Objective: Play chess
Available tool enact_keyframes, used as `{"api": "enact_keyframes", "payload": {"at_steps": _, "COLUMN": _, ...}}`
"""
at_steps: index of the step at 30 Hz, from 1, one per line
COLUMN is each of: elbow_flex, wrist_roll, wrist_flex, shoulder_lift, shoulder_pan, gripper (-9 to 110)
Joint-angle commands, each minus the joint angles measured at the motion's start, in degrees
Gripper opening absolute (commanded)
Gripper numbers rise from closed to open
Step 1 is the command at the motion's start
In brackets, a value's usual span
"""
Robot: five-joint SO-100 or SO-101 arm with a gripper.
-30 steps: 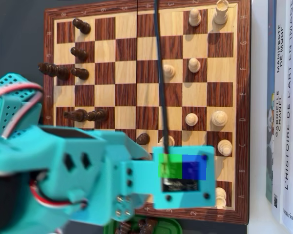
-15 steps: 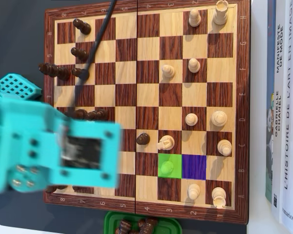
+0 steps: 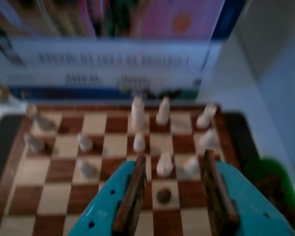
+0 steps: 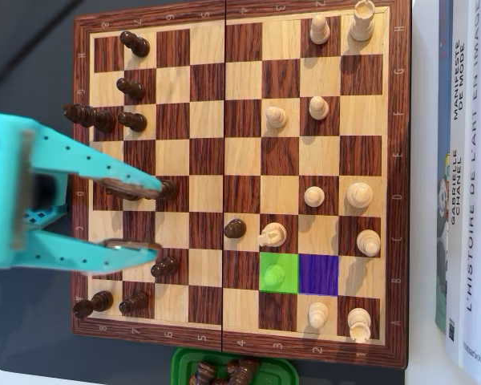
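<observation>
gripper (image 4: pixel 148 223) spread, empty, pulled back over the board's left side in overhead view | white pawn (image 4: pixel 274 275) now uncovered on green square (image 4: pixel 290 285) | you see move already made

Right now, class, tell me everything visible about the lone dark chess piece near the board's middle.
The dark piece is a small brown pawn of wooden look with a rounded head. It stands upright on a light square and touches nothing. In the overhead view a pale piece stands one square to its right. The open gripper hovers to its left.
</observation>
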Motion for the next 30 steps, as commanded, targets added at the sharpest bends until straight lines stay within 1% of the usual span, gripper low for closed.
{"api": "enact_keyframes", "payload": {"at_steps": 1, "elbow_flex": -0.26, "wrist_roll": 0.53, "wrist_flex": -4.31, "shoulder_lift": 3.87, "shoulder_pan": -1.58, "gripper": 17}}
{"api": "enact_keyframes", "payload": {"at_steps": 4, "elbow_flex": 0.18, "wrist_roll": 0.53, "wrist_flex": -7.91, "shoulder_lift": 7.03, "shoulder_pan": -3.34, "gripper": 17}}
{"api": "enact_keyframes", "payload": {"at_steps": 6, "elbow_flex": 2.20, "wrist_roll": 0.53, "wrist_flex": -12.74, "shoulder_lift": 8.70, "shoulder_pan": -3.52, "gripper": 17}}
{"api": "enact_keyframes", "payload": {"at_steps": 21, "elbow_flex": 24.43, "wrist_roll": -0.09, "wrist_flex": -67.50, "shoulder_lift": 21.53, "shoulder_pan": -3.43, "gripper": 17}}
{"api": "enact_keyframes", "payload": {"at_steps": 30, "elbow_flex": 34.01, "wrist_roll": 0.26, "wrist_flex": -93.60, "shoulder_lift": 27.69, "shoulder_pan": -3.43, "gripper": 17}}
